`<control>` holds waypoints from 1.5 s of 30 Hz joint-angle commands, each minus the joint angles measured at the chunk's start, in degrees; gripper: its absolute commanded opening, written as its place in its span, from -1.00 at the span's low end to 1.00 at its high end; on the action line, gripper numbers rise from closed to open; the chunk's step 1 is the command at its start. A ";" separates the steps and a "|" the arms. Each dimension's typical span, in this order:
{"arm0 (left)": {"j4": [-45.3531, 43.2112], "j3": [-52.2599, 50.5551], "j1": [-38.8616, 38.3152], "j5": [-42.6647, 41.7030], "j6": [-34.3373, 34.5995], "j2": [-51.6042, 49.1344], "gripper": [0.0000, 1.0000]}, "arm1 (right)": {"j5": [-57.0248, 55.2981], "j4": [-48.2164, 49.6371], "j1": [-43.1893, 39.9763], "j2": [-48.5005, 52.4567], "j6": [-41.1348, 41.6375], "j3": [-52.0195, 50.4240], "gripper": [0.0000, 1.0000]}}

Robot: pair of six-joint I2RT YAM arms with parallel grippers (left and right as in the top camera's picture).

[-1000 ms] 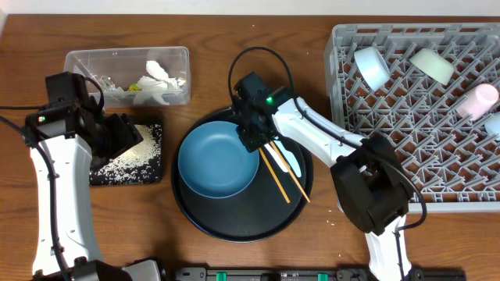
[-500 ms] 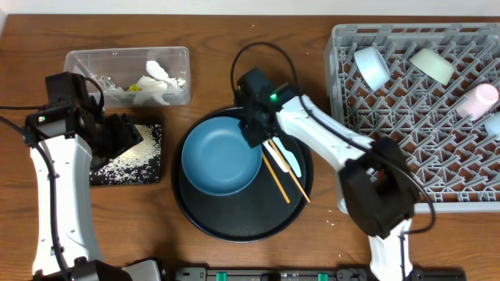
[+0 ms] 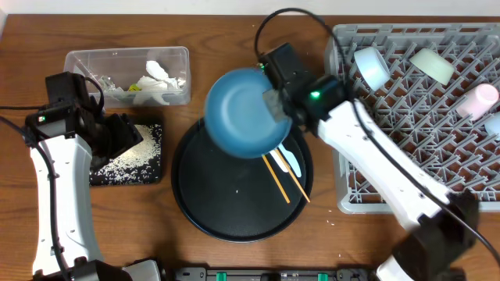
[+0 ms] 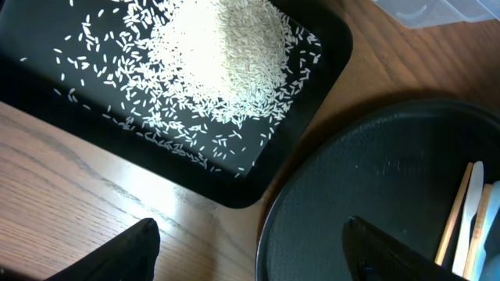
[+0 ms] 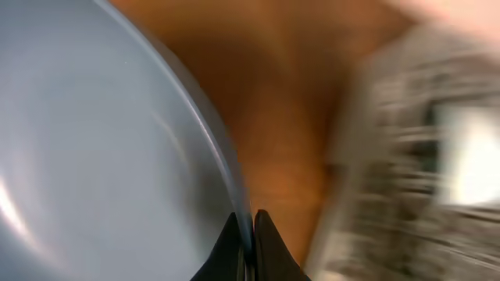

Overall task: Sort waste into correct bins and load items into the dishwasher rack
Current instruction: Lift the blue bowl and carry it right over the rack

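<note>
The large blue bowl [image 3: 242, 115] hangs tilted above the back rim of the round black tray [image 3: 226, 211]. My right gripper [image 3: 275, 100] is shut on its right rim. In the right wrist view the bowl [image 5: 94, 140] fills the left side and my right gripper [image 5: 246, 232] pinches its thin edge. Two wooden chopsticks [image 3: 280, 178] and a pale-blue spoon [image 3: 291, 161] lie on the round tray. My left gripper [image 4: 254, 250] stands open and holds nothing, over the rice tray [image 4: 316, 94]. Loose rice [image 4: 219, 55] is heaped on the shallow black tray [image 3: 105, 173].
The grey dishwasher rack [image 3: 406, 148] at the right holds a white cup [image 3: 371, 67], a pale bowl [image 3: 432, 65] and a pink cup [image 3: 478, 100]. The clear tub [image 3: 86, 61] at the back left contains tissues [image 3: 160, 78] and wrappers. The right wrist view is motion-blurred.
My right gripper has lifted the blue bowl off the round tray and carried it up and to the right, toward the rack. The left arm has stayed still.
</note>
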State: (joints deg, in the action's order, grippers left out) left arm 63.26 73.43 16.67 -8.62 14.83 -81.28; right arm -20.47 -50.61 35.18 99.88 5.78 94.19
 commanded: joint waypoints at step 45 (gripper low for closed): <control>0.11 0.79 0.13 0.11 0.35 0.04 0.53 | -42.34 6.75 -37.40 -0.59 -4.13 -9.94 -0.97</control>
State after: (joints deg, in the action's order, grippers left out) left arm 63.16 73.43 16.67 -8.62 14.85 -81.28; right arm -61.17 -44.34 -3.53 99.00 0.38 86.13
